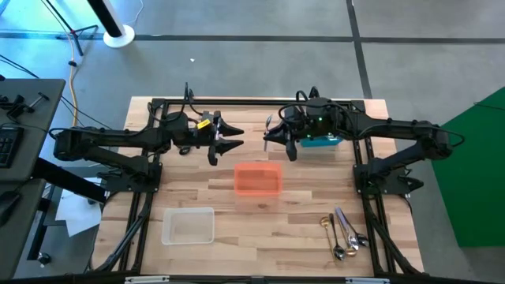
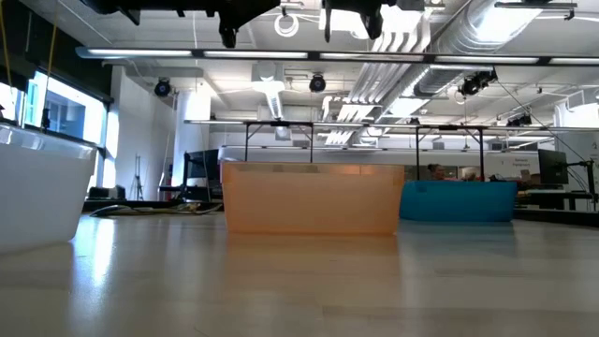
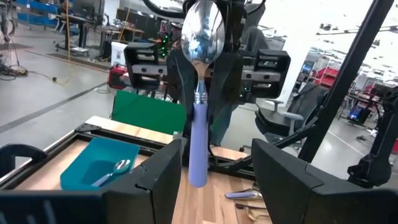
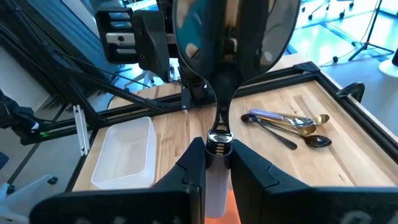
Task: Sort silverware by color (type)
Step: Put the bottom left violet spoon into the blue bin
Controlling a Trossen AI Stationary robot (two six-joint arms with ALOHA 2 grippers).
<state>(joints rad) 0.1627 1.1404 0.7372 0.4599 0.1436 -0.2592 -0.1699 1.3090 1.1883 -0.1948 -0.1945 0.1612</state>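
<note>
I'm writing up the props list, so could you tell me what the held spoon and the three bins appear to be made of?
Spoon in the right gripper: polished metal bowl that mirrors the room, with a matte lavender handle, probably plastic. Orange bin and clear bin: translucent, likely plastic. Blue bin: opaque, smooth, probably plastic too.

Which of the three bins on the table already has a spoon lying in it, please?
The blue bin: a silver spoon lies inside it. The orange and clear bins look empty.

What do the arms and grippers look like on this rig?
Both arms are matte black with thick jointed links and thin black cables looping over the wrists. The left gripper ends in two dark pointed fingers, with a yellow mark behind them. The right gripper has green lights glowing on its wrist housing.
</note>
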